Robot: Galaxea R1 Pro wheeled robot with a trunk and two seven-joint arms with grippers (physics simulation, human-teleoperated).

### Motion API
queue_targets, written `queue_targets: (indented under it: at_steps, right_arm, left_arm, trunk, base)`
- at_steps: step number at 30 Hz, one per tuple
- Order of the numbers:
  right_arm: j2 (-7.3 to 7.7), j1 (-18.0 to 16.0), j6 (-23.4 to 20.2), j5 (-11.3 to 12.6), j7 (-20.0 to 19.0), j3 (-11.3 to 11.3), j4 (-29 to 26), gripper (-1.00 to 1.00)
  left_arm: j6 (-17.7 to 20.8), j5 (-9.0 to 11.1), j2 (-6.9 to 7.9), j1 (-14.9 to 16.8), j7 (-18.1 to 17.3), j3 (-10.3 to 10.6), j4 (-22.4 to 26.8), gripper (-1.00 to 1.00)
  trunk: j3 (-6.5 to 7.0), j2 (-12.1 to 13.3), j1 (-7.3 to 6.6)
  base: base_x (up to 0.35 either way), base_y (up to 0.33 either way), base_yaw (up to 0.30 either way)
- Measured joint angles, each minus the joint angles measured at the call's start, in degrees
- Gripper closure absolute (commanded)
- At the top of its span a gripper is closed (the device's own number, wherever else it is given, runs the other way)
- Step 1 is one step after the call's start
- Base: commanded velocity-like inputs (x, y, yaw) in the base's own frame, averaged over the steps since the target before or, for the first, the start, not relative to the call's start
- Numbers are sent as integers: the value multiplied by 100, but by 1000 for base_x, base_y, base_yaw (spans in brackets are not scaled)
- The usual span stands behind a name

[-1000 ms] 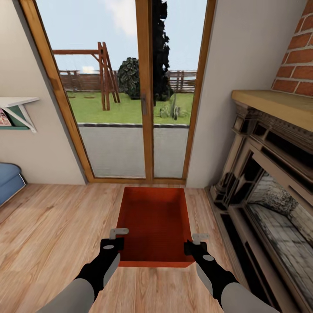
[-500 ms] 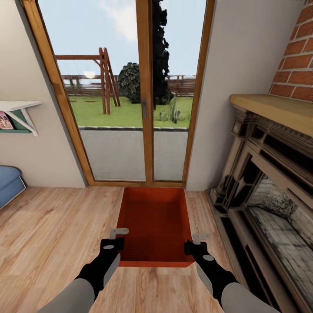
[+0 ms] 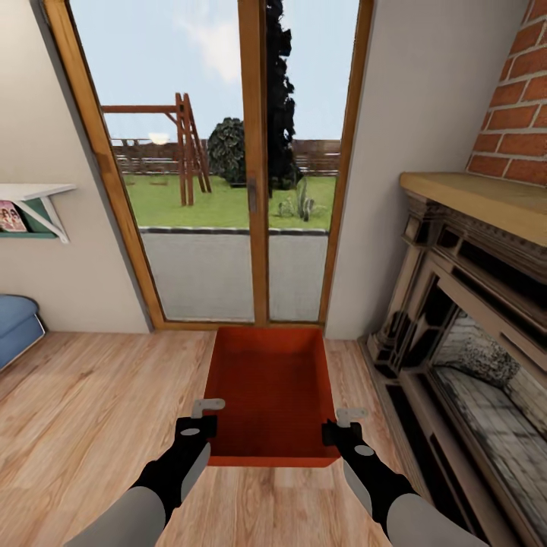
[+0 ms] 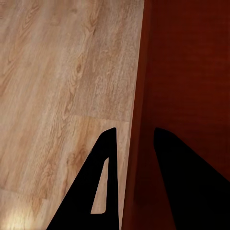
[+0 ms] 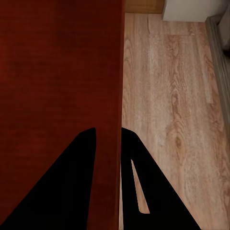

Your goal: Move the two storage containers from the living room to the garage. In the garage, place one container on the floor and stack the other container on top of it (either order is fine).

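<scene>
At the far left of the head view a blue cushioned seat (image 3: pixel 15 325) sits on the wood-plank flooring (image 3: pixel 83 403) below a white wall shelf (image 3: pixel 34 199); next comes the wood-framed glass door (image 3: pixel 254 163), looking out on a lawn with a wooden swing frame (image 3: pixel 182 144); in front of it, held above the planks, is one red-orange storage container (image 3: pixel 270 391), open at the top, its long sides running away from the robot; the left gripper (image 3: pixel 203 414) meets the container at the near end of its left wall, and in the left wrist view the left gripper (image 4: pixel 132 143) has that thin wall (image 4: pixel 136 120) running straight between its jaws, one dark finger (image 4: pixel 103 187) outside over the flooring and the other inside over the red base, the jaws narrow and closed on the wall; the right gripper (image 3: pixel 343 420) takes the near end of the opposite wall, and the right wrist view shows the right gripper (image 5: pixel 108 139) with the container's right wall (image 5: pixel 119 96) between its jaws in the same way, one finger (image 5: pixel 136 187) outside and one inside, clamped narrow on it; at the far right stands the dark ornate fireplace mantel (image 3: pixel 456 289) under a pale wooden ledge, with the red brick chimney (image 3: pixel 513 114) rising above.
</scene>
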State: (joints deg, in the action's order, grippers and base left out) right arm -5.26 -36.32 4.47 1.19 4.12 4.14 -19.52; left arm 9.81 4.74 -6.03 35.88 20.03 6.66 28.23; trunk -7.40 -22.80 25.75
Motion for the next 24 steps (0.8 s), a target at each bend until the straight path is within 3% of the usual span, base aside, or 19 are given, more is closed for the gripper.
queue_targets:
  at_steps: [24]
  right_arm:
    - [4, 1, 4, 8, 0, 5, 2, 100]
  left_arm:
    - [2, -13, -6, 0, 1, -7, 2, 100]
  trunk:
    - [215, 1, 0]
  base:
    - [0, 0, 0]
